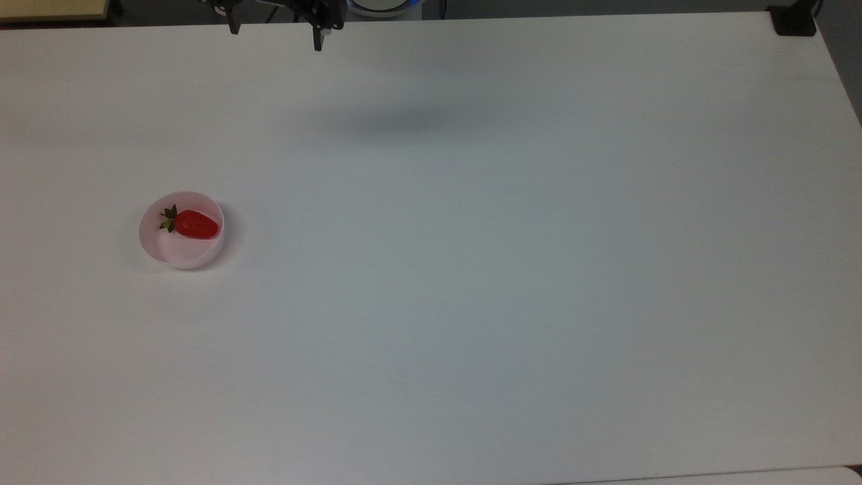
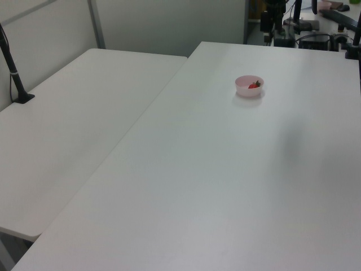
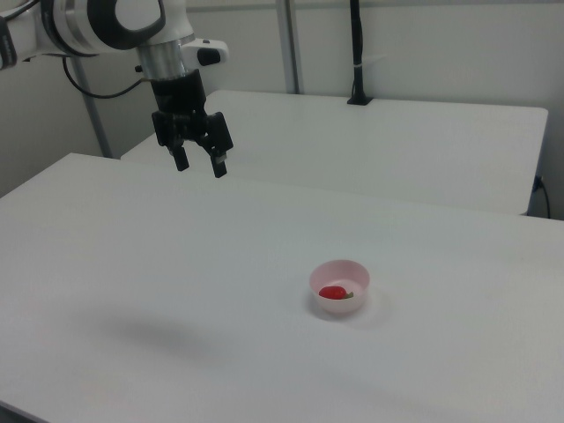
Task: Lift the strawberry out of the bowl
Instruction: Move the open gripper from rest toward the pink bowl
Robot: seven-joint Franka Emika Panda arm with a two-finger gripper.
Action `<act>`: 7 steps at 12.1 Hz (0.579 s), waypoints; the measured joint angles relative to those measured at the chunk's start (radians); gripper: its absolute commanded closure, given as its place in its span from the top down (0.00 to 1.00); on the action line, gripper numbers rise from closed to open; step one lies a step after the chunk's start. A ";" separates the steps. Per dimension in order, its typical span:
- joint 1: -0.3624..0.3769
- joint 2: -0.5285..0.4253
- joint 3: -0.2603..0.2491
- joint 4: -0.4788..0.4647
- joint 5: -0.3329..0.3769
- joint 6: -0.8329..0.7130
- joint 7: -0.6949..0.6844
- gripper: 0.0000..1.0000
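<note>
The table (image 3: pixel 264 352) holds the bowl (image 3: pixel 340 286) with the strawberry (image 3: pixel 332 293) lying inside. The gripper (image 3: pixel 200 163) hangs high, fingers apart, well away; a misaligned descent risks tipping the light bowl.

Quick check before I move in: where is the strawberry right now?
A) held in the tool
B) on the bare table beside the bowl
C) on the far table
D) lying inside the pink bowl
D: the strawberry lies inside the bowl, while the tool hangs open and empty, well away from it.
</note>
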 measured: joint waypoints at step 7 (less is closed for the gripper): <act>-0.070 -0.014 -0.003 0.000 0.000 0.000 -0.050 1.00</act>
